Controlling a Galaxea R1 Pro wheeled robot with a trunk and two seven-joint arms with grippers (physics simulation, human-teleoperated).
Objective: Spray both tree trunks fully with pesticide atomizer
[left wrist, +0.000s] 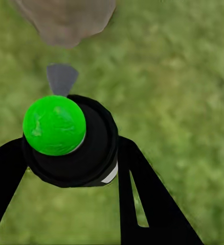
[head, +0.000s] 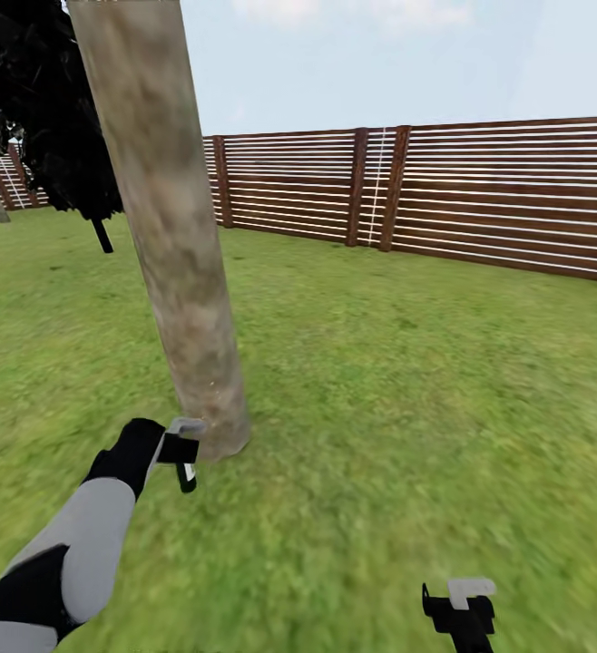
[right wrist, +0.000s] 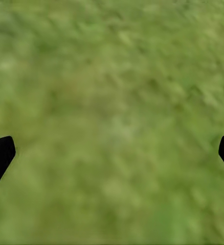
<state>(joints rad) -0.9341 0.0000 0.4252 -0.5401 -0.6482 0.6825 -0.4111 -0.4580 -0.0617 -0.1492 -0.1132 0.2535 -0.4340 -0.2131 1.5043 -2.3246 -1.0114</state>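
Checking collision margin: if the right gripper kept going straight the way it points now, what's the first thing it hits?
Most likely the grass. The right wrist view looks along the right gripper; between its wide-apart fingertips lies bare lawn, nothing else ahead. Depth to the ground is unclear from the blur.

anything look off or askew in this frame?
Only the tree trunk: it leans, its top tilted toward the left of the head view, not upright. Otherwise nothing stands out. The left pincer grips the atomizer near the trunk's base, the right pincer hangs open over grass, and the fence looks intact.
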